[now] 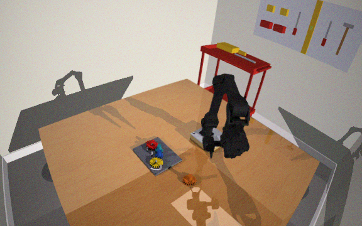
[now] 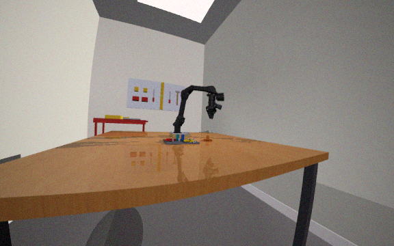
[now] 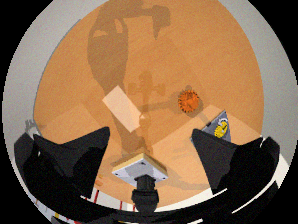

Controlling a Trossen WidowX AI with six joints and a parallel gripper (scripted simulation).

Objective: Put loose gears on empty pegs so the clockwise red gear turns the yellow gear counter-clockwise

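The grey board lies on the table. On it are the red gear and the yellow gear, with the white arrow beside the yellow one. A teal gear and a blue gear stand between them on the board; whether they sit flat and mesh is too small to tell. An orange gear stands on the table beside the board. My gripper is open and empty, high above the table, away from the board.
The arm's pale base plate is on the table behind the board. A red cart stands beyond the table, with yellow boxes on top. A tool panel hangs on the wall. Arm shadows cross the table.
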